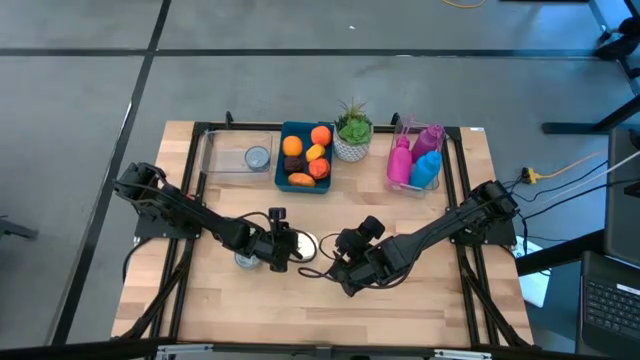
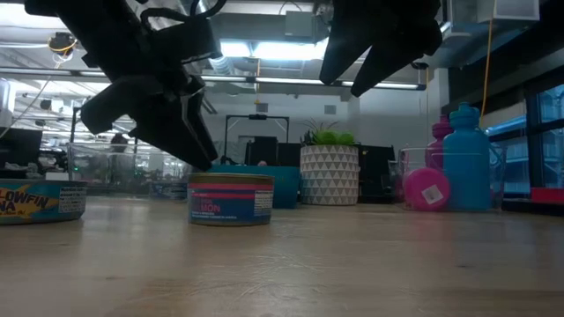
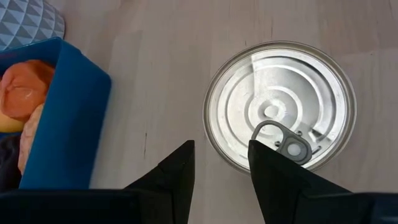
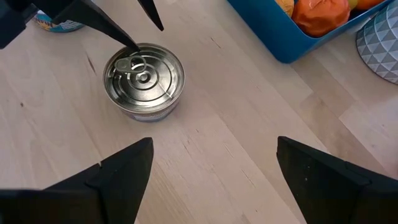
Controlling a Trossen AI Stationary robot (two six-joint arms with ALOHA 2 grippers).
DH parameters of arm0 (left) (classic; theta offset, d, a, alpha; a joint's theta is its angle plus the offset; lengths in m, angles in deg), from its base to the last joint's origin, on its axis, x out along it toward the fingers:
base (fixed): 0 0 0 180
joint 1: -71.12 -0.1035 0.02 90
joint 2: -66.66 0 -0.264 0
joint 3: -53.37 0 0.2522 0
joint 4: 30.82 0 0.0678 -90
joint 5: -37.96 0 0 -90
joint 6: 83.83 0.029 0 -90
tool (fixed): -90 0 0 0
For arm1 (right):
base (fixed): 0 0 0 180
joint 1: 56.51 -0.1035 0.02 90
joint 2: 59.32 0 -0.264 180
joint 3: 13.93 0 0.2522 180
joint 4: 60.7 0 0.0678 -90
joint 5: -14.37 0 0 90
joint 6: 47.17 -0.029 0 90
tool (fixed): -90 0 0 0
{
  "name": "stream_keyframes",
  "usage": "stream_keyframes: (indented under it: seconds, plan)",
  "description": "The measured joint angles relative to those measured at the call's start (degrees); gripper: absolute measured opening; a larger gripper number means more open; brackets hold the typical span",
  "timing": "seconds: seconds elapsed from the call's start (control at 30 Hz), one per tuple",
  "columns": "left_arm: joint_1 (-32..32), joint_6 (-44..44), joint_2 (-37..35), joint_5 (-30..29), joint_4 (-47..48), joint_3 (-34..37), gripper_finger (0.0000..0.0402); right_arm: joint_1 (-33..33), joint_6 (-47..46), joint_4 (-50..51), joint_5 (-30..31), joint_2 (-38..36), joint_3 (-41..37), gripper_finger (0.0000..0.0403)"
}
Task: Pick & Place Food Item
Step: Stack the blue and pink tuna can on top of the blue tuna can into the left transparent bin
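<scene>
A round silver can (image 1: 305, 245) with a pull-tab lid stands upright on the wooden table; its label is red and blue (image 2: 231, 199). My left gripper (image 3: 221, 158) is open and slants down over the can's left rim (image 3: 214, 124), with one finger above the lid beside the tab and the other outside the can. My right gripper (image 4: 214, 168) is open wide. It hangs above the table to the right of the can (image 4: 144, 78), apart from it. A second can (image 1: 245, 261), with a yellowfin label (image 2: 40, 201), stands to the left. My left gripper comes at the can slanting down from the table's left. One fingertip (image 4: 132, 45) is at the lid by the pull tab (image 3: 283, 140), and I cannot tell whether it touches. The can stands flat on the table.
Along the far edge stand a blue bin (image 1: 283, 160) of orange food items, a potted plant (image 1: 352, 135), a clear rack with pink and blue bottles (image 1: 418, 160) and a clear box (image 1: 225, 152) with a small tin. Bare wood lies near the front edge.
</scene>
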Motion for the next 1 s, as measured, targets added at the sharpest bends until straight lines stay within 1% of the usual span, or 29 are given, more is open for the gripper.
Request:
stream_keyframes:
  seconds: [0.23, 0.47, 0.67, 0.83, 1.0]
  plan:
    - [-0.01, -0.39, 0.30, 0.91, -0.76, 0.54, 0.0143, 0.09, -0.11, 0.00, 0.00, 0.00, 0.00, 0.0341]
    - [-0.20, -1.59, 0.28, 0.22, -1.71, 2.22, 0.0143, 0.29, -0.11, 0.00, 0.51, 0.02, 0.00, 0.0341]
    - [-0.20, -1.56, 0.33, 0.13, -1.92, 2.27, 0.0143, 0.50, -0.09, 0.00, 0.92, 0.02, 0.00, 0.0341]
    - [-0.16, -1.00, 0.50, -2.02, -3.19, 2.43, 0.0143, 0.65, -0.09, -0.02, 1.51, 0.02, 0.00, 0.0341]
    - [-0.34, -1.86, 0.50, -1.48, -3.96, 2.40, 0.0143, 0.90, -0.15, -0.02, 0.97, 0.02, 0.00, 0.0341]
